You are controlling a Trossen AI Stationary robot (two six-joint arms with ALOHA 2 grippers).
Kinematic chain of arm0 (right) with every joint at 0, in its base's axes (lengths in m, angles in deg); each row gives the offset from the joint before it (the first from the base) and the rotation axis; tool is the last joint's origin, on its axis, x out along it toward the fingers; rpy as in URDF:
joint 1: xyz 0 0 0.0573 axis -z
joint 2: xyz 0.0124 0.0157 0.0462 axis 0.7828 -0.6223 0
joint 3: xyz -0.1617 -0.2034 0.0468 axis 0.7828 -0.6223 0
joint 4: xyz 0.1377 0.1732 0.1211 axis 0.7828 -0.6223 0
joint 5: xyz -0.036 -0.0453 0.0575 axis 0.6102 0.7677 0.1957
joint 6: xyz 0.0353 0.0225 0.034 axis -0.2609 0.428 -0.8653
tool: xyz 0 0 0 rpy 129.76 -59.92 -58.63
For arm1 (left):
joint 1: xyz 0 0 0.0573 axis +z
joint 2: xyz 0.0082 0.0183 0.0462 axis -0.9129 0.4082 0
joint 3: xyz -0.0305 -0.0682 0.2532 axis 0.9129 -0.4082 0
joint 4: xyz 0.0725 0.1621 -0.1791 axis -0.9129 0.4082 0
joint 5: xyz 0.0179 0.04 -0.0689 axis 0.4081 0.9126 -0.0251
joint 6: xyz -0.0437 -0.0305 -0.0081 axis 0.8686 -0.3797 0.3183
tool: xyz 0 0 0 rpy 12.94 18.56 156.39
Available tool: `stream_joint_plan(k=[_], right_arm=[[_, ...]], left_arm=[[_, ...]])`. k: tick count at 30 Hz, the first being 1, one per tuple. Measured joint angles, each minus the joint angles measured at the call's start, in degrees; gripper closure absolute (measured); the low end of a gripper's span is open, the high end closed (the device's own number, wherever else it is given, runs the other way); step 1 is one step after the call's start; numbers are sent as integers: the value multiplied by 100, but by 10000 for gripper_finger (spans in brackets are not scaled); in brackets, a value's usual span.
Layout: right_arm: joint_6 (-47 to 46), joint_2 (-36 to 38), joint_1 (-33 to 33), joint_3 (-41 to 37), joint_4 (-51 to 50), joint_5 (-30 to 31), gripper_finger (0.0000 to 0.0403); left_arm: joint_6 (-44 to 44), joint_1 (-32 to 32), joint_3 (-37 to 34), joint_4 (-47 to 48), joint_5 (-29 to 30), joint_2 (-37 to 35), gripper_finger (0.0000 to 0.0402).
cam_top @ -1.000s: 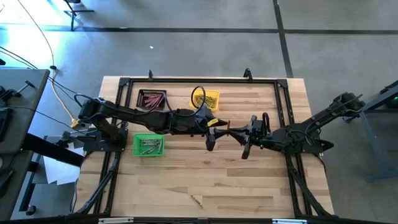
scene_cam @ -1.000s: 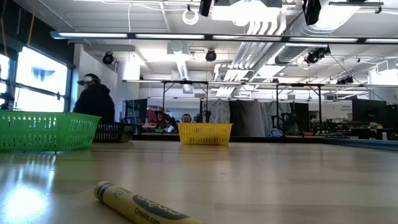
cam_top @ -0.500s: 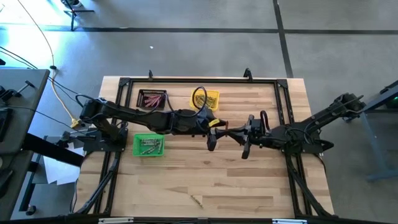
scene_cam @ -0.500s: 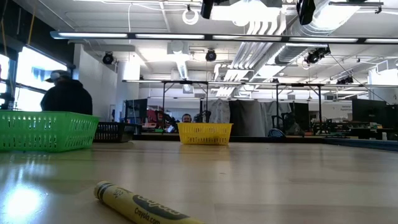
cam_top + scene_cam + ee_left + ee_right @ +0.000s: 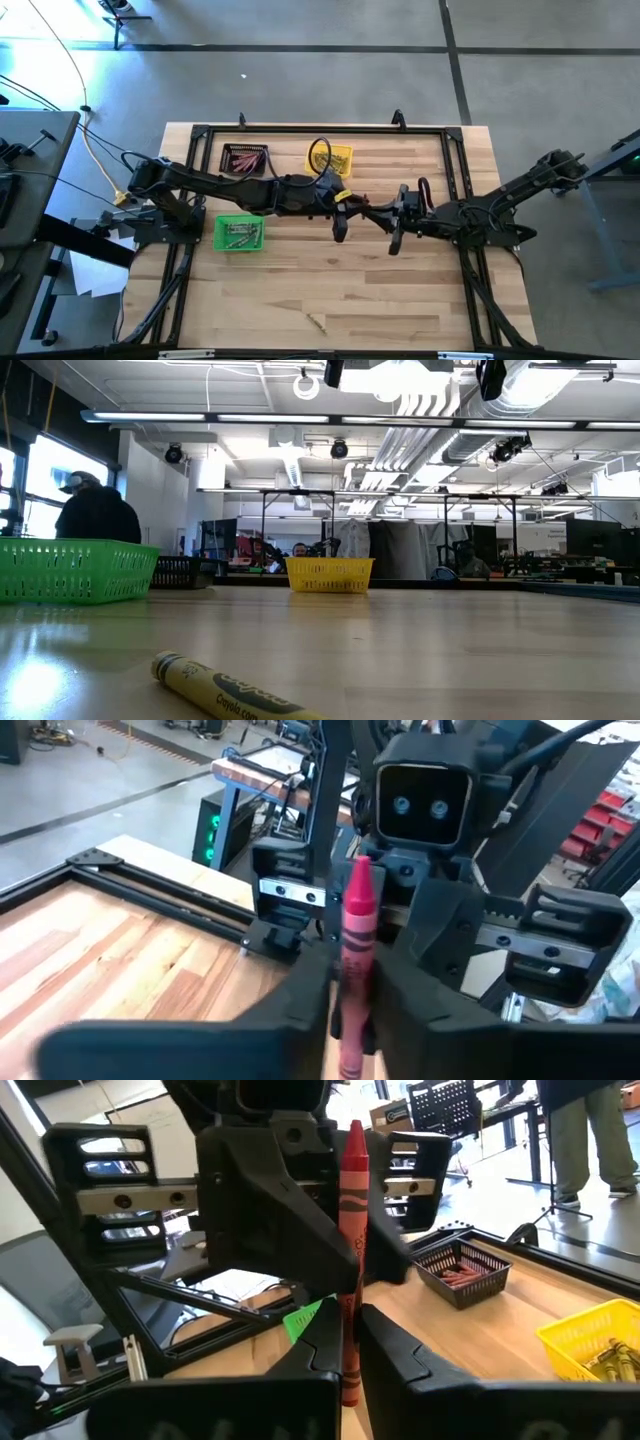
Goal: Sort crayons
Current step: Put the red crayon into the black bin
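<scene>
Overhead, black bin point(image 5: 245, 160) holds red crayons point(image 5: 244, 159) (yellow bin point(image 5: 331, 159) beside).

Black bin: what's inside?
Red crayons lie in the black bin, also visible in the high view. Its floor under them is covered, and a count isn't readable.

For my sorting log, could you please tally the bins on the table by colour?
Black bin: 1
Yellow bin: 1
Green bin: 1
Total: 3
</scene>
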Motion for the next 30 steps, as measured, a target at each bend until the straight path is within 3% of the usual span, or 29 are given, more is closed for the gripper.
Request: stream_joint_plan(k=[4, 12, 17, 20, 26, 30], right_arm=[[-29, 0, 0, 0, -12, 11, 383], [-155, 4, -4, 0, 6, 57, 307], [-153, 169, -1, 0, -150, -181, 282], [-169, 402, -13, 0, -257, -413, 280], [-558, 772, -80, 7, -680, -422, 280], [-878, 846, -82, 7, -1127, -419, 279]], left_arm=[[-15, 0, 0, 6, -16, -4, 391], [-34, 4, 0, 250, 10, -4, 390], [-288, 155, 0, 623, -43, -71, 396], [-95, 405, 4, 1664, 400, -307, 393], [467, 1177, -7, 5138, 2112, -1040, 392], [485, 1865, -385, 6230, 2293, -1587, 392]])
